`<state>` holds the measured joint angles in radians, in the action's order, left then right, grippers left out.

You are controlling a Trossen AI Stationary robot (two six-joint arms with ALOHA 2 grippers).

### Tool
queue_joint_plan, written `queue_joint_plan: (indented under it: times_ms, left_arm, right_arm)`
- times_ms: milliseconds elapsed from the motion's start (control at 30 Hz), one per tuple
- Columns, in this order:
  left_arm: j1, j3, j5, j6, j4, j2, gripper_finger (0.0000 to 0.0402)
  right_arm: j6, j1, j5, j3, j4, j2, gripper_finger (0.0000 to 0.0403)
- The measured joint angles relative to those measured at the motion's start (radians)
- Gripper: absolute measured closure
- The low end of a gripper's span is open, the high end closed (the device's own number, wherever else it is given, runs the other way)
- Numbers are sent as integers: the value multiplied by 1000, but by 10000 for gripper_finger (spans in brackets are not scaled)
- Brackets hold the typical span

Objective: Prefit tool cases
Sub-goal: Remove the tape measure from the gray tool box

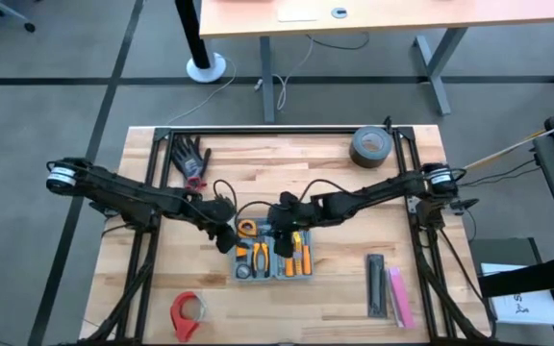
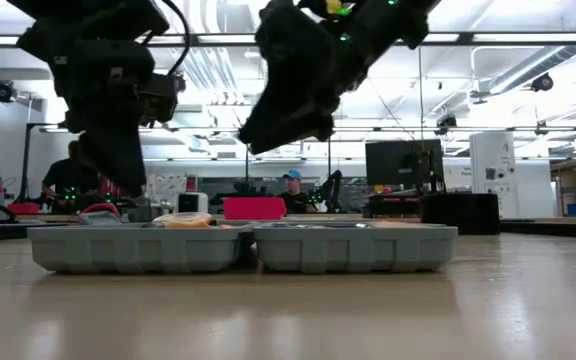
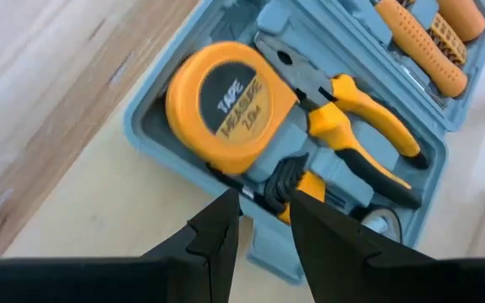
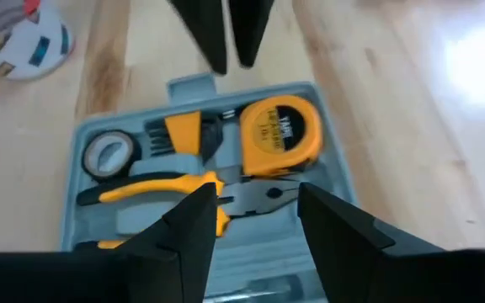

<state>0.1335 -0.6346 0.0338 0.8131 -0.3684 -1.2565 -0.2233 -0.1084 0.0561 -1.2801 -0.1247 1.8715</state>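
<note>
Wooden table (image 1: 162,279): open tool case (image 1: 273,256), gloves (image 1: 190,159), tape rolls (image 1: 370,145).

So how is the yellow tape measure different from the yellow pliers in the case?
The tape measure is chunky and rounded, with black writing across its face; the pliers are long and thin. The tape measure is nearly all yellow, while the pliers have a dark metal nose and only their handles are yellow. The tape measure fills a corner slot; the pliers stretch across the tray beside it. Both lie flat in the same half of the open tool case.

Counted: 1 open tool case (image 1: 272,258), 1 tape measure (image 3: 226,105), 1 pliers (image 3: 356,122), 1 duct-tape roll (image 1: 371,146), 1 glove (image 1: 191,159), 2 bars (image 1: 387,286).
</note>
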Motion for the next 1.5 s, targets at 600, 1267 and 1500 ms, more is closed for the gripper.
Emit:
queue_joint_plan:
  times_ms: [600,1267,1500]
  left_arm:
    - [6,99,-49,139,89,15,288]
    - [6,101,-148,217,95,-3,296]
    - [10,101,-122,220,65,-3,297]
  right_arm:
    - [-160,56,-86,-56,-19,93,244]
    - [-206,92,-137,-149,26,188,237]
    - [-181,95,-141,-235,-75,255,240]
